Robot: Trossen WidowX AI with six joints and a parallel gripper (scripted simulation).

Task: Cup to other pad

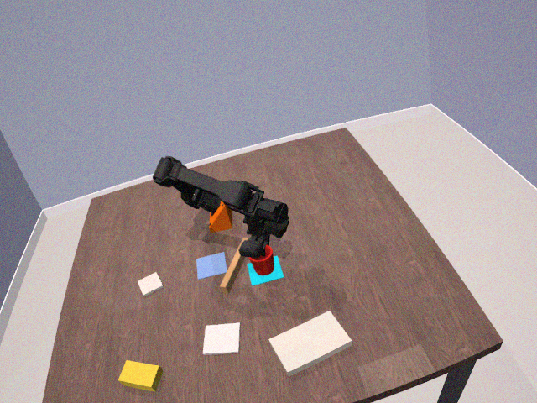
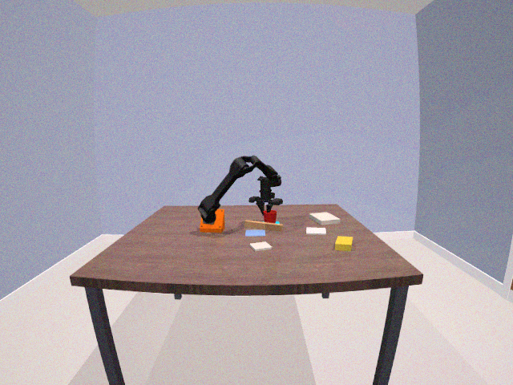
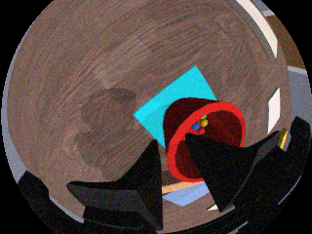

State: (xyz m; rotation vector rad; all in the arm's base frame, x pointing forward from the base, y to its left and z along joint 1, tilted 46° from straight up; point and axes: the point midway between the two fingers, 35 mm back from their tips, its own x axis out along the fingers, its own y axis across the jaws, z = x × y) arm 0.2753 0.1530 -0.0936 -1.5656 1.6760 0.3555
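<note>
Red plastic-looking walls mark the cup (image 1: 263, 264) (image 2: 270, 216) (image 3: 175, 114), which in the top view stands upright on the cyan pad (image 1: 278, 274) (image 2: 277, 222) (image 3: 180, 88). A wooden bar (image 1: 234, 266) (image 2: 264, 225) (image 3: 182, 187) lies between that pad and the blue pad (image 1: 211, 265) (image 2: 255, 233) (image 3: 187, 196). Toward the lower part of the view lie a white tile (image 1: 221, 338) (image 2: 316, 230) (image 3: 274, 111), a large cream slab (image 1: 310, 342) (image 2: 324, 218) (image 3: 258, 24) and a yellow block (image 1: 138, 374) (image 2: 344, 243) (image 3: 283, 139).

From the exterior, the black arm arches over from its orange base (image 1: 221, 220) (image 2: 213, 224), and the gripper (image 1: 260, 251) (image 2: 265, 212) (image 3: 172, 140) points down at the cup — the bar partly screens the cyan pad.

Through the wrist view, the gripper's fingers are partly spread — one reaches inside the cup's mouth, the other sits outside its wall, with nothing pinched. Green, yellow, blue and red marbles (image 3: 196, 126) lie inside the cup.
</note>
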